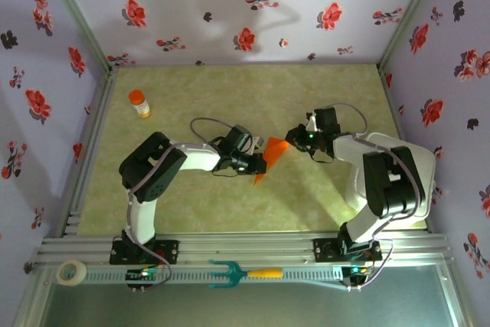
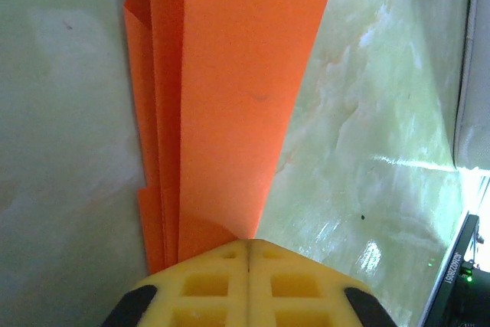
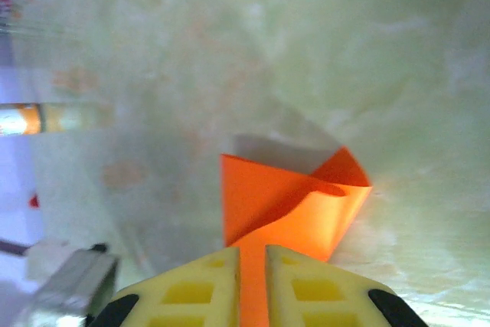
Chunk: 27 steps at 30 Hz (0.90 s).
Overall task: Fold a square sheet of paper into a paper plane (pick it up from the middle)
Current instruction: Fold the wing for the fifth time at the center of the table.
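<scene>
**Left wrist: my left claw [image 2: 249, 244] pinches the paper plane [image 2: 237, 97]**

Its two yellow, waffle-moulded fingers are pressed together on the plane's narrow end. The paper is smooth matte orange with long straight creases, and several layers are stacked along its left edge. It sits mid-table between my arms, over the glossy marbled green table [image 2: 367, 112]. My right claw [image 3: 253, 249] stands slightly parted, with the plane's curled, pocket-like other end showing in the narrow gap. An orange-capped bottle [image 1: 139, 103] stands well apart, far left.
</scene>
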Each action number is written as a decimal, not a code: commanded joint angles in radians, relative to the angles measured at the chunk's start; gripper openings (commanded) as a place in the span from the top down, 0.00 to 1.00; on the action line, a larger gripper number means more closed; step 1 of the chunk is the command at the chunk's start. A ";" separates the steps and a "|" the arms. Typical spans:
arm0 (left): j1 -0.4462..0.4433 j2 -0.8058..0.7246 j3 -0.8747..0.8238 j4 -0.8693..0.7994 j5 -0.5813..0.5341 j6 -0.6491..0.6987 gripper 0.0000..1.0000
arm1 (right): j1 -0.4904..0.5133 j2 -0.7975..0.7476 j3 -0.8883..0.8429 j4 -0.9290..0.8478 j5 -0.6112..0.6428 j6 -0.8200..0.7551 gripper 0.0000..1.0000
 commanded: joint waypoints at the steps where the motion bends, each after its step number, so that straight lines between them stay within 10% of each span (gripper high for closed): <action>1: 0.002 0.048 -0.040 -0.130 -0.024 0.002 1.00 | 0.004 -0.031 -0.004 -0.015 -0.036 -0.013 0.83; 14: 0.002 0.049 -0.037 -0.132 -0.021 0.002 1.00 | 0.153 0.142 0.015 0.053 -0.031 0.007 0.94; 27: 0.002 0.065 -0.037 -0.132 -0.008 0.000 1.00 | 0.006 0.237 0.046 0.022 0.000 -0.015 0.94</action>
